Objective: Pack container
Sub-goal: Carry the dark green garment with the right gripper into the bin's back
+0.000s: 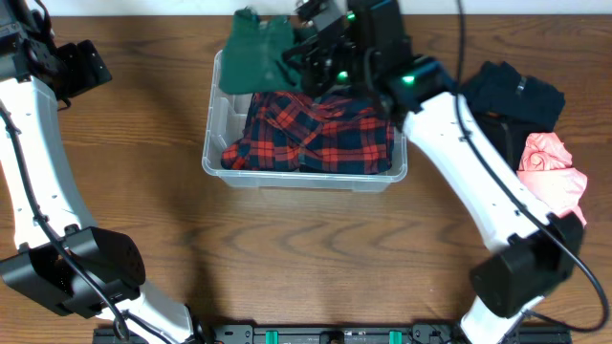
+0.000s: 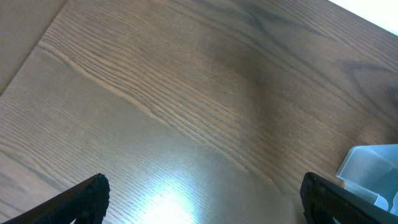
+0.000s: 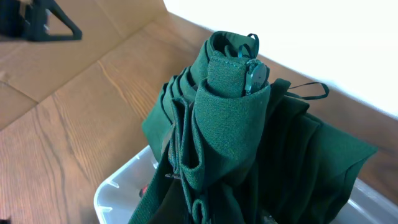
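Observation:
The container [image 1: 212,143] is a clear plastic bin at the table's back middle. A red and navy plaid shirt [image 1: 316,134] lies folded inside it. My right gripper [image 1: 320,59] is over the bin's back edge and shut on a bunched dark green garment [image 1: 258,53], which hangs over the bin's back left corner. In the right wrist view the green garment [image 3: 230,124] hides the fingers, and a corner of the container [image 3: 118,183] shows below. My left gripper [image 2: 202,193] is open and empty above bare wood, at the far left in the overhead view [image 1: 91,65].
A dark navy garment [image 1: 512,91] and a pink garment [image 1: 553,167] lie on the table to the right of the bin, beside my right arm. A corner of the container [image 2: 373,168] shows at the right edge of the left wrist view.

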`<state>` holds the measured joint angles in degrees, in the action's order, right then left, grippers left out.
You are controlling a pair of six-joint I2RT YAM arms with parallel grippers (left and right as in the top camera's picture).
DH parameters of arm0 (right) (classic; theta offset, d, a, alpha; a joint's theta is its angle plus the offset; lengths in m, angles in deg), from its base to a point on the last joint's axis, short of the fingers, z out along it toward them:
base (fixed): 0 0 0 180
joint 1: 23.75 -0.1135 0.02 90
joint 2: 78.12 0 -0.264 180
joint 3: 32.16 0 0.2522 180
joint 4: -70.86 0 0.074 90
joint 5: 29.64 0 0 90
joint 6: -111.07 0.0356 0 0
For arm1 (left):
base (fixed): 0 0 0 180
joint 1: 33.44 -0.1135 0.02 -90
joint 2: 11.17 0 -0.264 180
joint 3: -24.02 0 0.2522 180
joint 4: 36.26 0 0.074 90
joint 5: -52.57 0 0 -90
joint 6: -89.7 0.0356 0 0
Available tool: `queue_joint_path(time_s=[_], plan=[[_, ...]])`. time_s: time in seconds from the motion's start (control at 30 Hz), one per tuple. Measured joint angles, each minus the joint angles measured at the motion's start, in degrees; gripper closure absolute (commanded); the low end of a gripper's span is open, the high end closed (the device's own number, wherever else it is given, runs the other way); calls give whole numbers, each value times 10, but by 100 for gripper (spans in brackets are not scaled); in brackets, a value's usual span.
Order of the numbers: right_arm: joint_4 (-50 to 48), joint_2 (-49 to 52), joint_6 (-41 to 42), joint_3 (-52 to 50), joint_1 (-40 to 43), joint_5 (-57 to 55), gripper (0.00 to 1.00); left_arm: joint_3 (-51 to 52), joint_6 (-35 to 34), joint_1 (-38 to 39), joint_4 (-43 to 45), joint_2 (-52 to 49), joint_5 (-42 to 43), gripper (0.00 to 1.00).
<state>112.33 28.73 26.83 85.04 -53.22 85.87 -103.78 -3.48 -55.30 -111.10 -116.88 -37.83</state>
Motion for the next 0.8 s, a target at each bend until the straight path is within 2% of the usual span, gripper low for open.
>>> queue_joint_path(time_s=[0.8], plan=[[-21, 110, 4, 0, -20, -5, 99, 0, 0, 0, 0, 0, 0, 2]])
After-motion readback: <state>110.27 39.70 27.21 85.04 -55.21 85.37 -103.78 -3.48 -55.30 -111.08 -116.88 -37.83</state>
